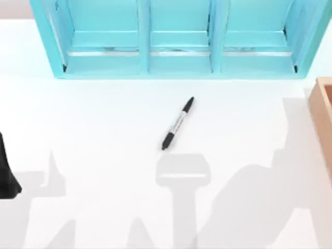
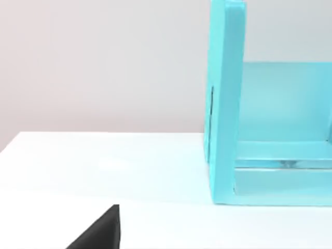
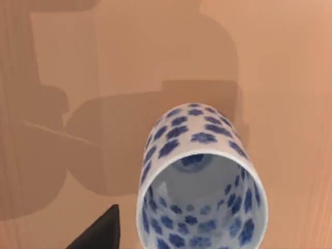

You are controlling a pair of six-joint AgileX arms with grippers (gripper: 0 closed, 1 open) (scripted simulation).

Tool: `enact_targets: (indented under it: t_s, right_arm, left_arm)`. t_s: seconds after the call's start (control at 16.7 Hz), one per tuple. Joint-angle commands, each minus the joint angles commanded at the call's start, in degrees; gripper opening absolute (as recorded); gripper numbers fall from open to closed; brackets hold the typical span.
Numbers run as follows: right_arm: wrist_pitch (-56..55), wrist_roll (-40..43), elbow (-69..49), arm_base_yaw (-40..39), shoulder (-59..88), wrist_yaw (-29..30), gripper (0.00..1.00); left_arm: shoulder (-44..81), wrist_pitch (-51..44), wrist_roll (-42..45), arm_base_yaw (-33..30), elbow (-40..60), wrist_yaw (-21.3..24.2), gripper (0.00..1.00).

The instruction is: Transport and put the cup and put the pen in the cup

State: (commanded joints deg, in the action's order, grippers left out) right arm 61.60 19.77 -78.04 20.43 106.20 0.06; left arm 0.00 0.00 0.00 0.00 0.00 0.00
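The pen (image 1: pixel 178 123), black with a grey barrel, lies flat on the white table near the middle, slanting from near left to far right. The cup (image 3: pixel 199 171), white with blue blotches, rests on a brown wooden surface in the right wrist view, its empty mouth facing the camera. My right gripper hovers close over the cup, open, with one black finger (image 3: pixel 104 231) just beside the cup's wall and not touching it. My left gripper (image 1: pixel 7 174) is parked at the table's left edge, open, with one finger (image 2: pixel 104 231) showing in the left wrist view.
A turquoise shelf unit (image 1: pixel 179 39) with three bays stands along the back of the table. A wooden box (image 1: pixel 322 111) juts in at the right edge. Arm shadows fall across the near half of the table.
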Motion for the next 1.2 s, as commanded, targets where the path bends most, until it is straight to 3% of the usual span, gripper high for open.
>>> enact_targets:
  t_s: [0.24,0.54,1.2]
  right_arm:
    - [-8.2,0.0,6.7,0.0,2.0,0.0,1.0]
    - [-8.8,0.0,7.3,0.0,2.2,0.0,1.0]
    - [-8.8,0.0,7.3,0.0,2.2,0.0,0.17]
  left_arm:
    - [0.0,0.0,0.0,0.0,0.0,0.0,1.0]
    - [0.0,0.0,0.0,0.0,0.0,0.0,1.0]
    - [0.0,0.0,0.0,0.0,0.0,0.0,1.0]
